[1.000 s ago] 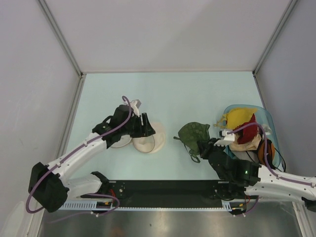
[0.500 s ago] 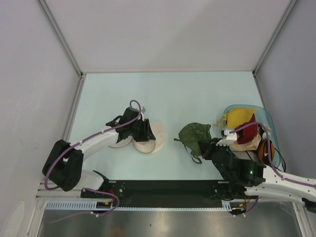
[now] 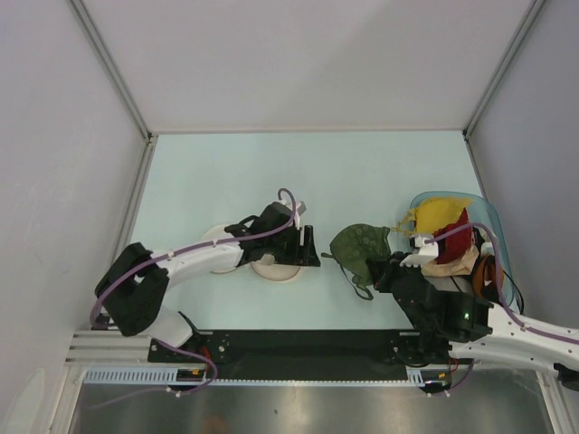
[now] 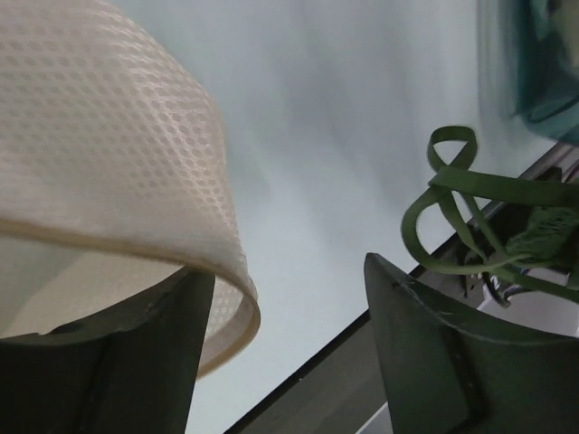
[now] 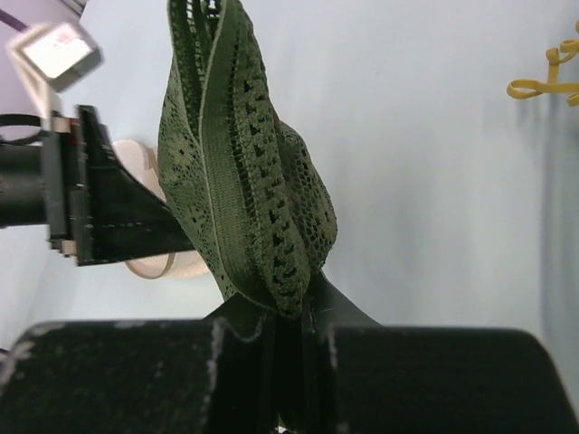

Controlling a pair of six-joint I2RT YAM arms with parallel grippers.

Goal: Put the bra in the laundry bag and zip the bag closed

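The left claw [image 4: 285, 307] stands wide, one finger tucked under the mesh lid of the bag [image 4: 109, 154] as if propping it open. I judge we are mid-loading, with the bra [image 5: 244, 181] near the bag's right side, pinched tight in the right claw [image 5: 289, 334]. Next I must carry it left over the opening and release it inside, straps and all, before zipping. A blue tub [image 3: 493, 226] of garments sits far right on the pale, smooth table [image 3: 317, 172], boxed in by plain panels [image 3: 317, 54].
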